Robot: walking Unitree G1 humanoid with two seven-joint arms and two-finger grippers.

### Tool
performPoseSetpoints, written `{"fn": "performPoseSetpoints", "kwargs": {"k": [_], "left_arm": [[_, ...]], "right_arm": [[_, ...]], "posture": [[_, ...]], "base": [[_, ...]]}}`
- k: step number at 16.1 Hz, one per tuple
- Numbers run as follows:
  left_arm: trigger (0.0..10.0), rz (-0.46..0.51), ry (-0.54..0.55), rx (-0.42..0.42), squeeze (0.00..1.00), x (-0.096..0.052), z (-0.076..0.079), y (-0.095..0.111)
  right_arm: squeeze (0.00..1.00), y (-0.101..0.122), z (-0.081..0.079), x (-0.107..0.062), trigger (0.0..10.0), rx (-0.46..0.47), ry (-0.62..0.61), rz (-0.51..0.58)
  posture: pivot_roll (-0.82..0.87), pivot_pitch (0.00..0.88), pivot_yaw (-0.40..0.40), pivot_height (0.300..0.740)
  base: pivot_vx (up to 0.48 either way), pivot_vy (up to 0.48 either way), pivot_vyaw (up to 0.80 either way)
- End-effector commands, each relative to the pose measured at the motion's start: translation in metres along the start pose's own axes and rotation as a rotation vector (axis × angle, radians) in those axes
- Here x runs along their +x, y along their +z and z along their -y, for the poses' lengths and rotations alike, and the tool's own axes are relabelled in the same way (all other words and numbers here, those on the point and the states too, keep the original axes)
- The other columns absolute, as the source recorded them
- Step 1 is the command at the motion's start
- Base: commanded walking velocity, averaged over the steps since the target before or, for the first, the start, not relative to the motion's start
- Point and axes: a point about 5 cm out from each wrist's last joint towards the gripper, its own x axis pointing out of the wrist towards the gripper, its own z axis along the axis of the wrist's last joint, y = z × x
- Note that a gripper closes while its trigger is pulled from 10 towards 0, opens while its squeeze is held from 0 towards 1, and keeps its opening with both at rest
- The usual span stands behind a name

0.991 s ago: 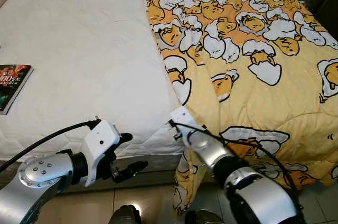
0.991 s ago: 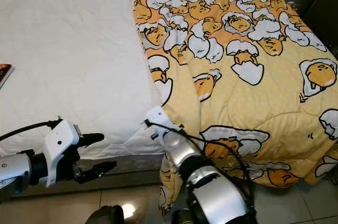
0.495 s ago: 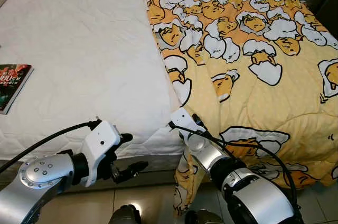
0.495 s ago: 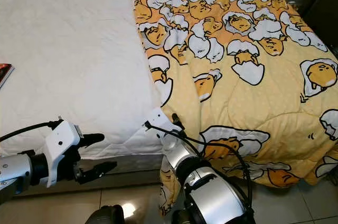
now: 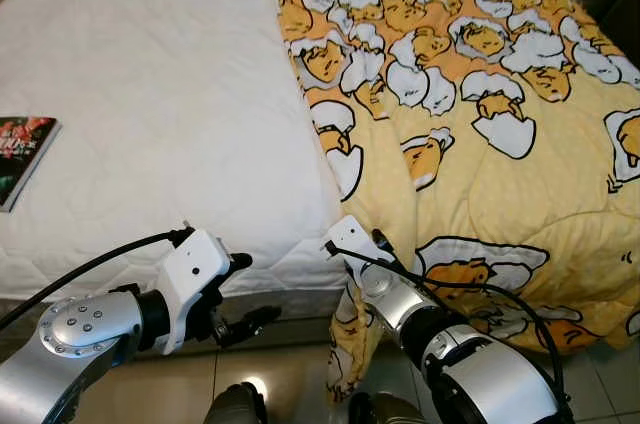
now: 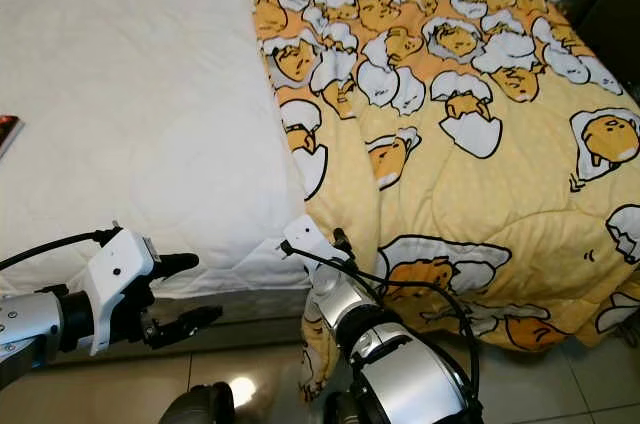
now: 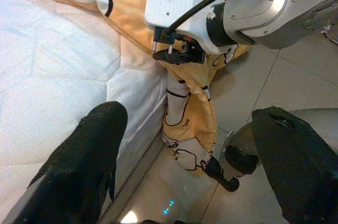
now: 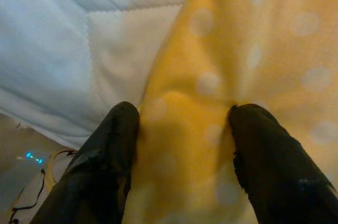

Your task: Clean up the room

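A yellow cartoon-print blanket (image 5: 480, 144) covers the bed's (image 5: 160, 124) right half. The right claw (image 5: 380, 241) sits at the blanket's edge; the left claw (image 5: 245, 294) hovers spread beside the mattress. A book (image 5: 22, 147) lies far left.

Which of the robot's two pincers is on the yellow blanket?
The right pincer: its black fingers are closed on a fold of the blanket at the foot of the bed. The left pincer hangs open beside the mattress, touching nothing.

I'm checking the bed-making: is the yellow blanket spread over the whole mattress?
No. The yellow blanket covers the right half; the white mattress on the left lies bare, and a corner hangs toward the floor by the right gripper.
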Motion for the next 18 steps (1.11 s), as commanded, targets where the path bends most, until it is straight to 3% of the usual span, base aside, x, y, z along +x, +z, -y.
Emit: {"fn": "performPoseSetpoints", "kwargs": {"k": [1,6,11,15,18], "left_arm": [[10.0,-0.012,-0.003,0.007,0.00,-0.001,0.000,-0.001],[10.0,-0.008,-0.001,0.007,0.00,0.001,0.001,-0.001],[10.0,0.001,0.002,0.010,0.00,0.002,0.001,0.000],[10.0,0.000,-0.009,0.010,0.00,0.002,0.001,-0.002],[10.0,0.000,-0.015,0.010,0.00,0.004,0.000,-0.003]], "right_arm": [[0.00,-0.011,-0.003,-0.001,0.0,-0.002,0.010,-0.029],[0.00,-0.017,0.008,0.001,0.0,-0.012,-0.008,-0.037],[0.00,-0.013,0.007,0.001,0.0,0.011,0.003,-0.017],[0.00,-0.010,0.009,0.002,0.0,0.072,0.043,-0.004],[0.00,-0.013,0.019,0.004,0.0,0.139,0.038,-0.017]], "posture": [[0.14,0.187,-0.042,0.740],[0.13,0.178,-0.046,0.740],[0.12,0.160,-0.052,0.740],[0.11,0.140,-0.058,0.740],[0.09,0.131,-0.041,0.740]], "base": [[0.000,0.000,0.00],[0.000,0.000,0.00],[0.000,0.000,0.00],[0.000,0.000,0.00],[0.000,0.000,0.00]]}}
